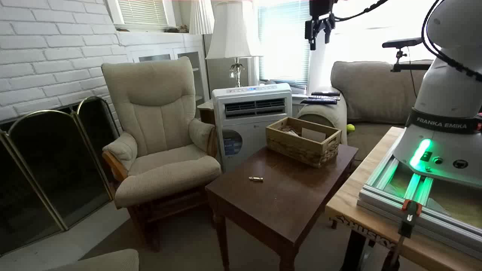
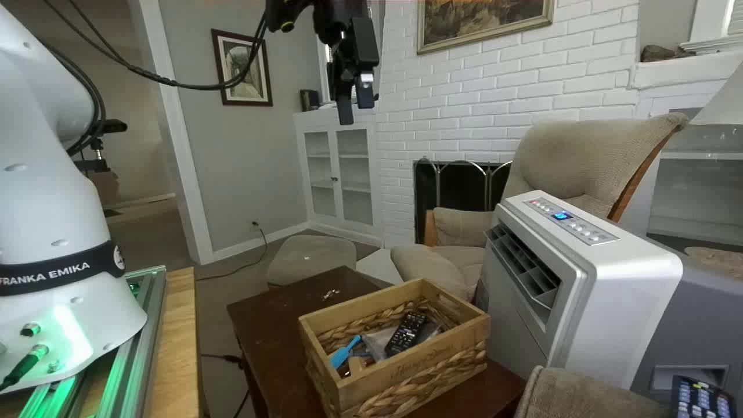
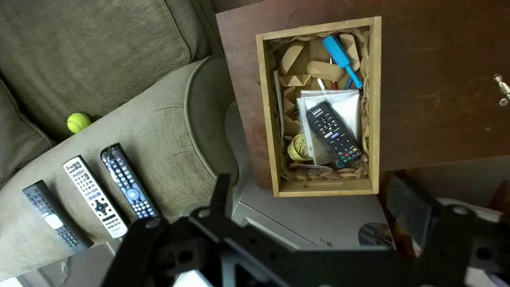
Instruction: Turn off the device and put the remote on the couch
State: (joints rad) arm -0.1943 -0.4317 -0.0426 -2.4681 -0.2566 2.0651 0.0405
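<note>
The device is a white portable air conditioner (image 1: 252, 113); its top panel shows a lit blue display (image 2: 562, 216). A black remote (image 2: 406, 334) lies in a wooden basket (image 2: 395, 371); the remote also shows in the wrist view (image 3: 334, 133). The beige-tan couch (image 1: 376, 94) stands behind the robot's table; its arm bears three remotes, a dark one (image 3: 130, 181), a silver one (image 3: 95, 195) and a black one (image 3: 57, 217). My gripper (image 1: 320, 39) is open and empty, high above the scene, with its fingers (image 3: 316, 197) wide apart in the wrist view.
The basket stands on a brown wooden table (image 1: 278, 203) with a small metal object (image 1: 256, 179) on it. A cream armchair (image 1: 162, 124), a lamp (image 1: 234, 34) and a fireplace screen (image 1: 49, 165) stand around. A tennis ball (image 3: 78, 122) lies on the couch.
</note>
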